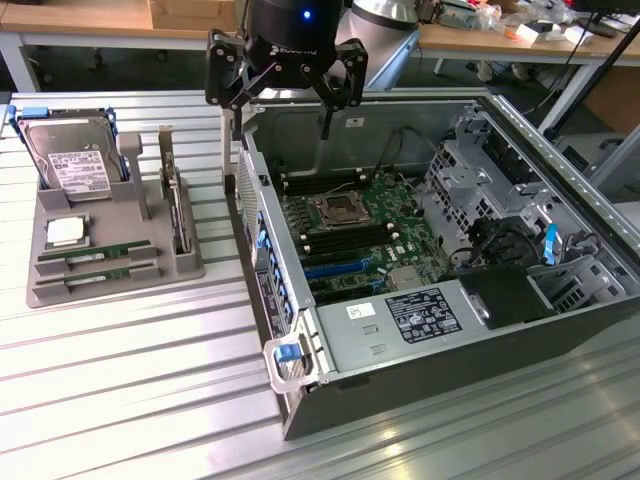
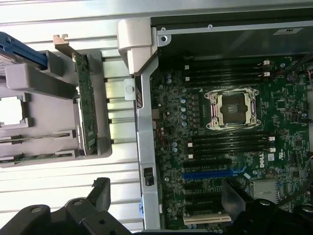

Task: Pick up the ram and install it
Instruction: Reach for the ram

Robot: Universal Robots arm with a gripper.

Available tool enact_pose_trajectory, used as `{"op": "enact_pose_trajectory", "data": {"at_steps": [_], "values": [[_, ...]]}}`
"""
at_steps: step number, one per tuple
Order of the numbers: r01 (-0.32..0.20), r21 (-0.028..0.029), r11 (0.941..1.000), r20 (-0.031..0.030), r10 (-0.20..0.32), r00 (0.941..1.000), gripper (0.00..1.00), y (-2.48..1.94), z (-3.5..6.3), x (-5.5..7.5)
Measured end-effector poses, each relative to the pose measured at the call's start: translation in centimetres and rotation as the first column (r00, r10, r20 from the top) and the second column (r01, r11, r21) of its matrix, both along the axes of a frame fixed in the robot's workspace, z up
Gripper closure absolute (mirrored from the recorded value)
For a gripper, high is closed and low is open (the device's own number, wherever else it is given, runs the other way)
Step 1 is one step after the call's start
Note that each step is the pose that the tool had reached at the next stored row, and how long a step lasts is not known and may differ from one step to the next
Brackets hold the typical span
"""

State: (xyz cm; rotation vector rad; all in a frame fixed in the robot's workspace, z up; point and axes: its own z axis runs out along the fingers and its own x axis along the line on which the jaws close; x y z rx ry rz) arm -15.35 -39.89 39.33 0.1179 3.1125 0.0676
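Note:
Two rams, thin green strips, lie side by side in slots of the grey tray (image 1: 185,268) at the exterior view's left: one ram (image 1: 95,254) (image 2: 41,138) and its twin (image 1: 108,273) (image 2: 32,157). My gripper (image 1: 285,98) (image 2: 166,196) hangs high above the open computer case's wall on the tray side. It is open, with nothing between its black fingers (image 2: 100,192). On the motherboard (image 1: 400,245) (image 2: 288,115), dark memory slots (image 1: 318,182) (image 2: 226,71) run on both sides of the CPU socket (image 1: 338,210) (image 2: 236,108).
The tray also holds a hard drive (image 1: 70,160), a square silver CPU (image 1: 64,232) (image 2: 10,110) and an upright card with a metal bracket (image 1: 176,205) (image 2: 85,105). The case (image 1: 400,330) has drive cages and cables at the exterior view's right. Workbenches stand behind.

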Motion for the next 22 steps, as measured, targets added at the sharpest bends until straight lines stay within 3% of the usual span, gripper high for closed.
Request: {"op": "enact_pose_trajectory", "data": {"at_steps": [22], "values": [[0.0,0.0,1.0,0.0,0.0,1.0,0.01,0.0,0.0,-0.81]]}}
